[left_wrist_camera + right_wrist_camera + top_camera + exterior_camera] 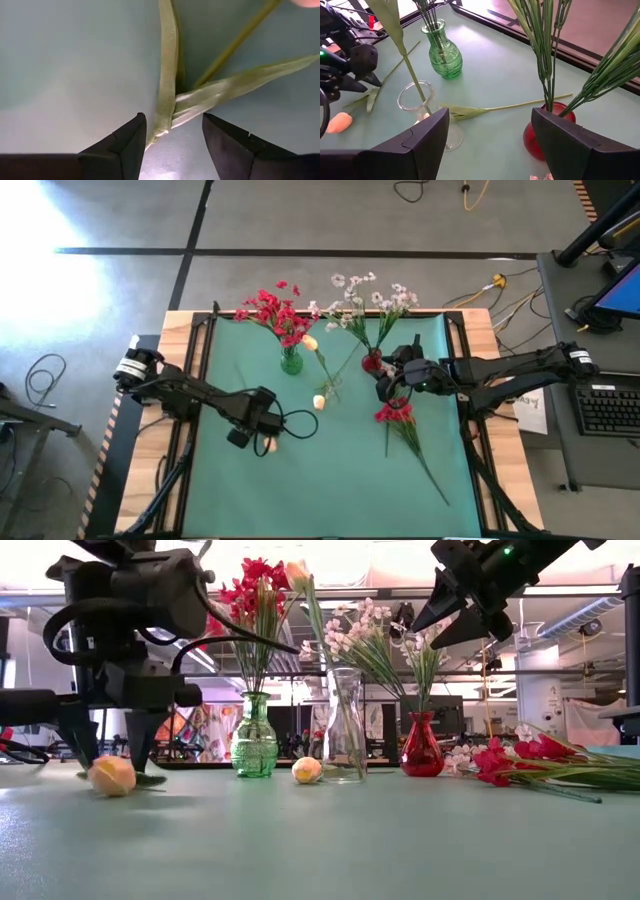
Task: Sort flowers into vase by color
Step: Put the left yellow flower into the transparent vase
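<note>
Three vases: green vase (291, 363) with red flowers (272, 312), clear vase (345, 728) with one rosebud stem (310, 343), red vase (371, 362) with white sprays (372, 300). Two loose rosebuds (319, 402) on the desk (340, 480), red bunch (398, 413) at four o'clock. Left hand (262, 439) closing around a stem; right hand (388, 380) released, empty.

Three vases (345, 725); two arms (190, 392)

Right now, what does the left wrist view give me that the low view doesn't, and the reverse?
Only the left wrist view shows the green stem and leaves lying between the open left gripper.

Only the low view shows the green vase, clear vase, red vase and the raised right gripper.

Both show the cream rosebud by the left gripper.
</note>
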Controlling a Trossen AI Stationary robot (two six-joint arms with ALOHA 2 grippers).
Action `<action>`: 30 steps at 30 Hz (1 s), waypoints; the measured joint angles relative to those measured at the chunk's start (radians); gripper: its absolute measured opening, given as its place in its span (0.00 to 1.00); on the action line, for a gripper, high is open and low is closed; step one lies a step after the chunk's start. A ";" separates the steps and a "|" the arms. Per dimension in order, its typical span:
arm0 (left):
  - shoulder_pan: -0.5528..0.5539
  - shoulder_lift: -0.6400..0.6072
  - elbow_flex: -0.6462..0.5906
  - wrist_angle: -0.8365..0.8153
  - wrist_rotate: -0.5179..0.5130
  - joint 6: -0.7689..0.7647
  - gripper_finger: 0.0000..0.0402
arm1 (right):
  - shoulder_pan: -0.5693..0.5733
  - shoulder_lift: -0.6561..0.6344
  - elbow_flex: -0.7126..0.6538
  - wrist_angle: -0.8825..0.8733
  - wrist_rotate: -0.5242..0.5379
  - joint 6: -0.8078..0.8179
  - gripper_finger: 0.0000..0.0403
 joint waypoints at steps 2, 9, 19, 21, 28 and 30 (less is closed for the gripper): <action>0.000 0.000 -0.007 0.000 0.002 0.000 0.43 | 0.000 0.000 0.000 0.000 0.000 0.000 0.68; 0.000 -0.001 -0.025 0.026 0.008 0.000 0.27 | 0.000 0.000 0.000 0.000 0.000 0.001 0.68; 0.000 0.000 0.005 0.043 0.002 -0.014 0.02 | 0.000 0.000 0.000 0.000 0.000 0.001 0.68; 0.000 -0.001 0.026 0.035 0.003 -0.017 0.01 | 0.000 0.000 0.000 0.000 0.000 0.001 0.68; -0.001 -0.070 0.127 0.025 0.072 -0.028 0.00 | 0.000 0.000 0.000 0.000 0.000 0.001 0.68; -0.001 -0.111 0.164 0.026 0.086 -0.029 0.00 | 0.000 0.000 0.000 0.000 0.000 0.001 0.68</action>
